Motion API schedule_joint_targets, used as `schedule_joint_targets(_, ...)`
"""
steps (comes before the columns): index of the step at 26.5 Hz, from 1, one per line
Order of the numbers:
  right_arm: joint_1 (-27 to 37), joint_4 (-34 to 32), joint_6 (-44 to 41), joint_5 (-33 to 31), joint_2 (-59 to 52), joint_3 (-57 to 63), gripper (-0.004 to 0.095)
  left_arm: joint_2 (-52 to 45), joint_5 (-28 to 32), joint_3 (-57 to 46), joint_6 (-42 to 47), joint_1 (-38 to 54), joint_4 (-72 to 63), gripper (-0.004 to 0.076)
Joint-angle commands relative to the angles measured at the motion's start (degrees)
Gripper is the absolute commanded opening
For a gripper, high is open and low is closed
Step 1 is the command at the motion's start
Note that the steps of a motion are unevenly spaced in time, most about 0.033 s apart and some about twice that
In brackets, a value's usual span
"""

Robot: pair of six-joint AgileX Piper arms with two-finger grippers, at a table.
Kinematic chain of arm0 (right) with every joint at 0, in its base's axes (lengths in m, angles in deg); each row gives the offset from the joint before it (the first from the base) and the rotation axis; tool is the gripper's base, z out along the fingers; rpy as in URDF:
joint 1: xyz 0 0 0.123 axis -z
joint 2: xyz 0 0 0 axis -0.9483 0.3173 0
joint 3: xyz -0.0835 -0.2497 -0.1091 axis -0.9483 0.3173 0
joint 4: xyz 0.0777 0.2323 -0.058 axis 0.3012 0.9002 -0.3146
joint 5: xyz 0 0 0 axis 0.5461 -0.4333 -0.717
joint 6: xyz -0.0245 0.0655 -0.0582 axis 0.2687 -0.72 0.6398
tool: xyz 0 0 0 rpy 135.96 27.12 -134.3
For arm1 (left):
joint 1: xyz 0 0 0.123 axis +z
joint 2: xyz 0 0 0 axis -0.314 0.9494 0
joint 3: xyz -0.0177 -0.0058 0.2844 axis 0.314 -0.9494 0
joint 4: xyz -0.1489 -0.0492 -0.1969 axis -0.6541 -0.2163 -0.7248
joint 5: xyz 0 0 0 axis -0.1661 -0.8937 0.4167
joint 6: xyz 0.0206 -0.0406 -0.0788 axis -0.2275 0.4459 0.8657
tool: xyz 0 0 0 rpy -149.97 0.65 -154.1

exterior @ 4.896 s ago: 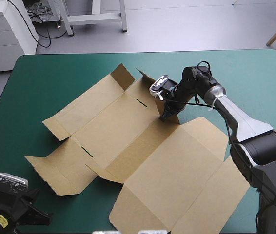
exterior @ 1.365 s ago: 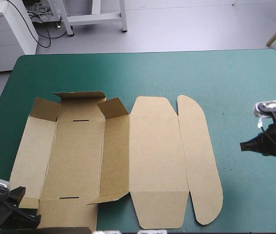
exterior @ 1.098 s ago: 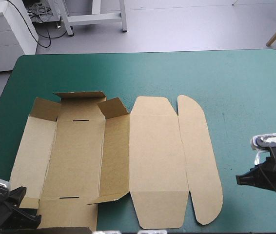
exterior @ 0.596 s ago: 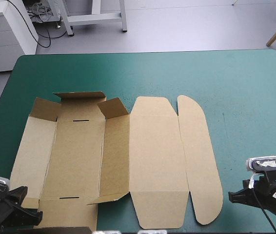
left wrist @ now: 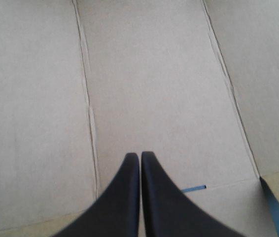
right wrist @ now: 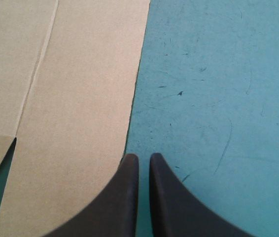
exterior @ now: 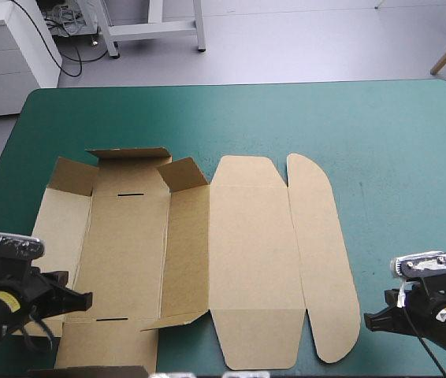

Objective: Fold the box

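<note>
Left end effector, pressed together, is hovering over the box's near-left corner; right end effector, likewise pressed together, is hanging just beside its near-right end.

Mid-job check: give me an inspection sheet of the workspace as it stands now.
Surface: teal-green cover, bare to the right of the box.
Job's things: box lies opened out, mostly flat; the end flaps at its far left stand up; the rounded flap on the right lies flat.
Clutter: nothing seen.
Tools: left tool shut, over the box's near left part; right tool shut, at the rounded flap's near right edge, not gripping it.
Cables: black ones on the floor at the far left and along both arms.
Surroundings: white drawer unit, white frame and a wooden leg on the floor beyond the table.
</note>
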Motion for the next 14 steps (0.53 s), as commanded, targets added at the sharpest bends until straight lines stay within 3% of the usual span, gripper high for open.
schedule_joint_targets(1,-0.8,0.2,0.6,2.8,0.3,-1.4,0.0062,6.2,6.8,2.2,0.8,0.0,-1.3,-0.0010)
schedule_joint_targets(7,-0.8,0.3,0.6,3.6,0.3,-0.7,0.0062,19.4,9.7,11.7,0.9,2.3,3.5,0.0012)
schedule_joint_targets(14,-2.4,0.2,0.1,3.6,0.1,-0.6,0.0062,29.1,6.3,22.3,-7.9,18.8,-3.3,0.0013)
